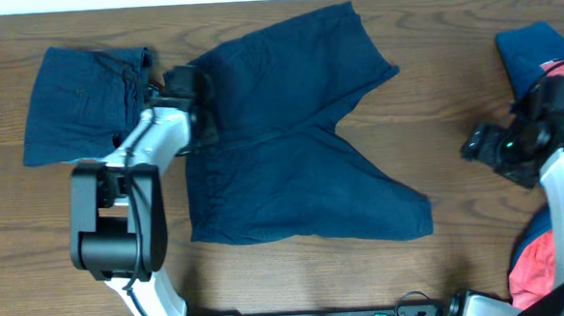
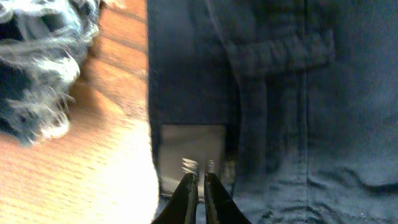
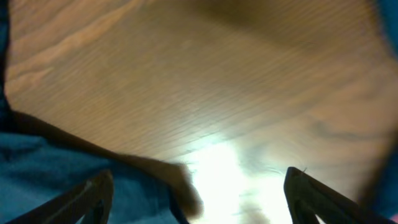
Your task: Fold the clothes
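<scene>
Wide dark navy shorts point(image 1: 291, 148) lie spread flat in the middle of the table, waistband to the left. My left gripper point(image 1: 194, 103) sits at the waistband's upper left edge. In the left wrist view its jaws point(image 2: 198, 178) are pinched together at the grey waistband label point(image 2: 191, 144) of the shorts point(image 2: 292, 99). Folded frayed-hem denim point(image 1: 81, 101) lies at the far left, and its frayed edge point(image 2: 37, 68) shows in the left wrist view. My right gripper point(image 1: 477, 146) is open and empty over bare wood point(image 3: 199, 208), right of the shorts.
A blue garment point(image 1: 538, 53) lies at the back right beside the right arm, and its edge shows in the right wrist view point(image 3: 56, 180). A coral-red garment point(image 1: 534, 266) lies at the front right. The wooden table point(image 1: 453, 101) shows between shorts and right arm.
</scene>
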Robot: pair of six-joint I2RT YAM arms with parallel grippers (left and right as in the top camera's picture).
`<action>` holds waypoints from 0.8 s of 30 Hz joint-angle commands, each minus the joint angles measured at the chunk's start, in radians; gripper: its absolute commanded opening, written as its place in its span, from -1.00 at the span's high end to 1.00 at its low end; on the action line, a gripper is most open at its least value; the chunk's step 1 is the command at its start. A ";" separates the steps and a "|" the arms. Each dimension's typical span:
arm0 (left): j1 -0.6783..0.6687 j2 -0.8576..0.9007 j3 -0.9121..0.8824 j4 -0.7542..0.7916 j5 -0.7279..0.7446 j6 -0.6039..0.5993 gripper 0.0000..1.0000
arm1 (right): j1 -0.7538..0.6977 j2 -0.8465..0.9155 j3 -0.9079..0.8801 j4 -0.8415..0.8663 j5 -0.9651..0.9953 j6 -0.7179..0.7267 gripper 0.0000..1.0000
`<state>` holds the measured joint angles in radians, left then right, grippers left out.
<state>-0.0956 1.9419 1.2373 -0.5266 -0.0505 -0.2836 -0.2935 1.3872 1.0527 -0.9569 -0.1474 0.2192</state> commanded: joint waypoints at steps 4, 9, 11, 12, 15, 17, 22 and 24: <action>0.012 -0.061 0.105 -0.119 0.140 0.109 0.74 | 0.069 0.006 -0.230 0.167 -0.204 -0.072 -0.63; 0.010 -0.176 0.158 -0.297 0.218 0.111 0.70 | 0.124 0.006 -0.365 0.291 -0.246 -0.064 -0.50; 0.006 -0.221 0.158 -0.365 0.254 0.111 0.66 | 0.141 0.006 -0.404 0.327 -0.249 -0.048 -0.54; 0.003 -0.238 0.158 -0.409 0.253 0.103 0.66 | 0.148 0.006 -0.418 0.337 -0.254 -0.048 -0.56; -0.006 -0.251 0.155 -0.540 0.253 0.102 0.52 | 0.157 0.006 -0.439 0.335 -0.251 -0.048 -0.61; -0.006 -0.249 0.130 -0.613 0.252 0.085 0.51 | 0.151 0.005 -0.437 0.336 -0.234 -0.048 -0.62; -0.006 -0.249 0.010 -0.681 0.253 0.034 0.51 | 0.111 -0.012 -0.360 0.291 -0.184 -0.033 -0.63; -0.006 -0.249 -0.055 -0.693 0.253 0.003 0.50 | 0.084 -0.026 -0.299 0.231 -0.182 -0.033 -0.65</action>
<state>-0.1013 1.6836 1.2526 -1.2049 0.1936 -0.2222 -0.1783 1.3903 0.6727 -0.7029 -0.3473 0.1764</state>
